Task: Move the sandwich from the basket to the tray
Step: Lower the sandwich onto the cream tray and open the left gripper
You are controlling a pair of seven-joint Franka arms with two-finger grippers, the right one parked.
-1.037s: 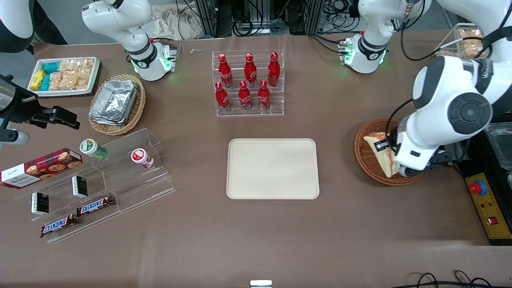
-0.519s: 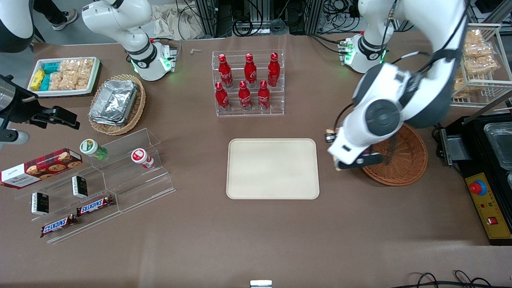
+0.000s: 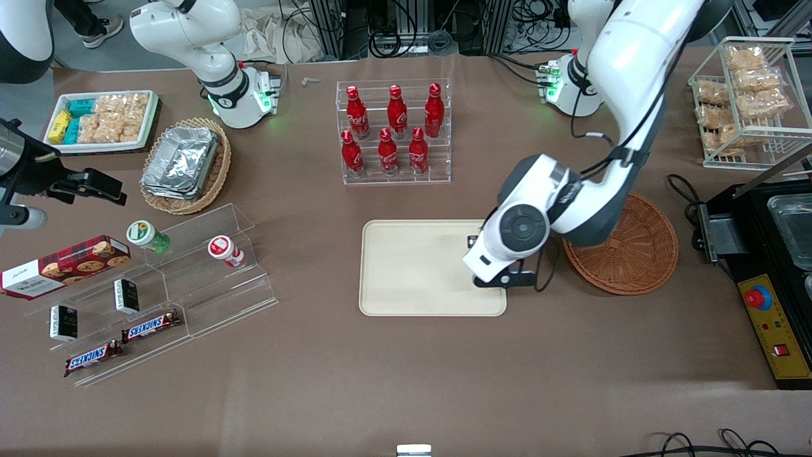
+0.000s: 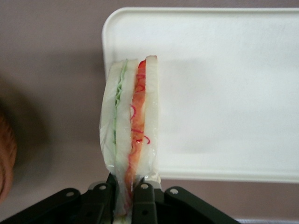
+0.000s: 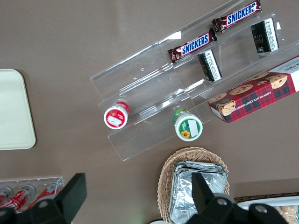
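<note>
Over the tray's (image 3: 419,273) edge, the pincer (image 4: 125,186) pinches the sandwich (image 4: 131,126); it should go lower before letting go.

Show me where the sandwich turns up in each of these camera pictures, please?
Front view: the sandwich is not visible; the working arm's wrist hides it, above the cream tray at the edge nearest the round basket.
Left wrist view: the sandwich hangs clamped in the end effector, over the tray's edge.
Right wrist view: not in it; only a tray corner shows.
Shared landmark: the cream tray.
</note>
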